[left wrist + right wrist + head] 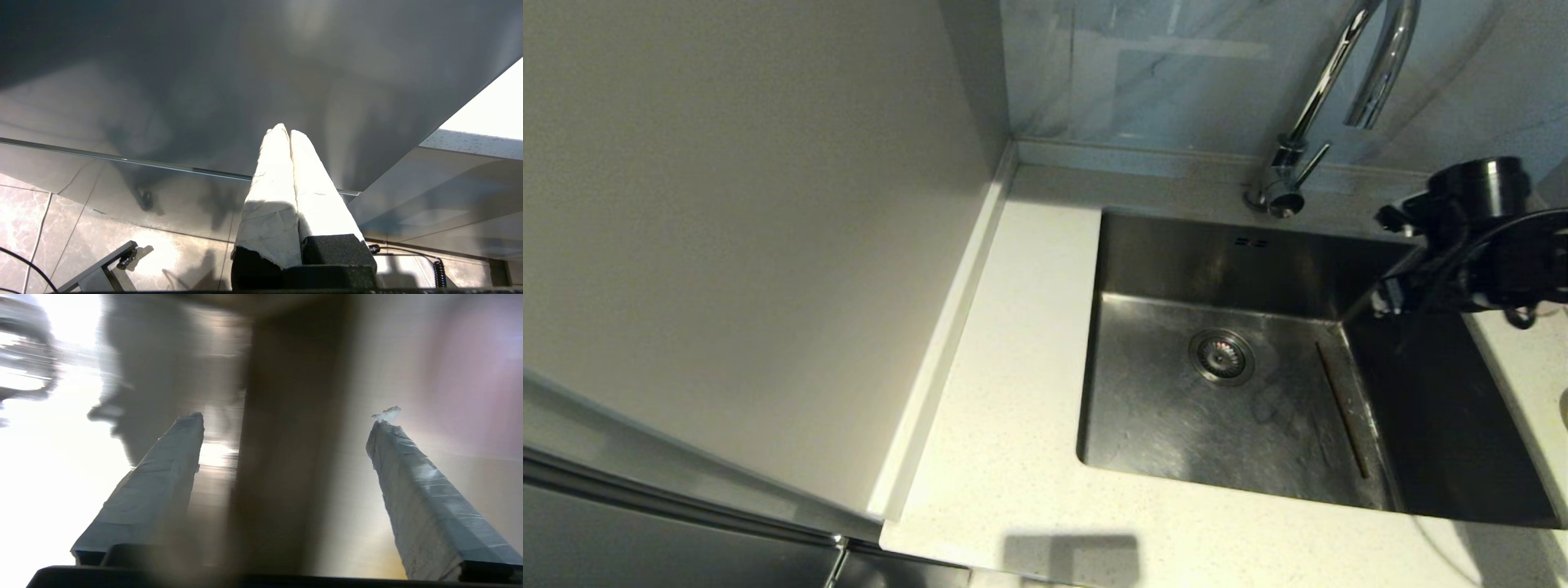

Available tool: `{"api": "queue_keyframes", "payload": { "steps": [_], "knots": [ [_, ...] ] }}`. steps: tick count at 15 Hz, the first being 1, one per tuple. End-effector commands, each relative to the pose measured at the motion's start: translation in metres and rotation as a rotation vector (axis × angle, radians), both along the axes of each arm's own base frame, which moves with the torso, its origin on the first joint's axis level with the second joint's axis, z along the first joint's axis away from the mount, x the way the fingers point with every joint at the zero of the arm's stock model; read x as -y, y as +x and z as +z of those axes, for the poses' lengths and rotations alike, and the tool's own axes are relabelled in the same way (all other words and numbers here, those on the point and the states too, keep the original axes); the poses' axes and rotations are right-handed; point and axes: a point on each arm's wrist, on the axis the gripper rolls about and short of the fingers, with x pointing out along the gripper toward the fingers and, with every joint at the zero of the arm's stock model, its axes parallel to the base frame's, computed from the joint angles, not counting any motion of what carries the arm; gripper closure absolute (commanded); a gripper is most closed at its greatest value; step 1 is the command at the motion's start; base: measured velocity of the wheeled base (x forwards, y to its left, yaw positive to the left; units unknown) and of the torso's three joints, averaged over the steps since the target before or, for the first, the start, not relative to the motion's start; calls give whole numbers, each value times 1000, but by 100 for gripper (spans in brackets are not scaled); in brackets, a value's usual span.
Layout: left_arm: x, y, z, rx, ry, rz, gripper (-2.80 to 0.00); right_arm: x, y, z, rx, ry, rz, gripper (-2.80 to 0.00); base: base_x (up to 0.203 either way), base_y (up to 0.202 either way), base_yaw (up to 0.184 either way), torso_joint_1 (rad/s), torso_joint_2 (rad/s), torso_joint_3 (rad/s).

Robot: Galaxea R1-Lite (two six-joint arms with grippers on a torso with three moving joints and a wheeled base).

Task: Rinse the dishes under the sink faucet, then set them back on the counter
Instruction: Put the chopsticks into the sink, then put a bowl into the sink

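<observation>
One thin brown chopstick [1342, 408] lies on the floor of the steel sink [1160, 425], along its right wall. The chrome faucet [1319, 90] rises behind the basin, and no water shows. My right arm [1486, 245] hangs over the sink's right rear corner. In the right wrist view the right gripper [286, 422] is open, its taped fingers [163, 477] wide apart. A blurred brown band runs between them, touching neither. A pink blur [478, 375] shows beyond them. No bowl can be made out. My left gripper [284, 131] is shut and parked below the counter.
The off-white counter [1013, 367] wraps the sink's left and front, with a raised edge against a beige wall panel [752, 229]. The round drain [1222, 357] sits mid-basin. A pale rounded sliver [1563, 408] shows on the counter at the right border. Cabinet fronts face the left gripper.
</observation>
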Motion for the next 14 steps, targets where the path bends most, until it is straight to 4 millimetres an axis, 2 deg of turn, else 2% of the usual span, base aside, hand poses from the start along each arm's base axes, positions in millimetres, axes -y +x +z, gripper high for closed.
{"api": "queue_keyframes", "payload": {
  "steps": [1,4,14],
  "knots": [
    [0,0,0,3,0,1,0,31,-36,41,13,-147,-28,-280,0,0,0,0,0,0],
    [0,0,0,4,0,1,0,58,-47,48,-24,-212,-78,-280,0,0,0,0,0,0],
    [0,0,0,4,0,1,0,96,-44,31,-120,-230,-163,-280,0,0,0,0,0,0]
  ]
}}
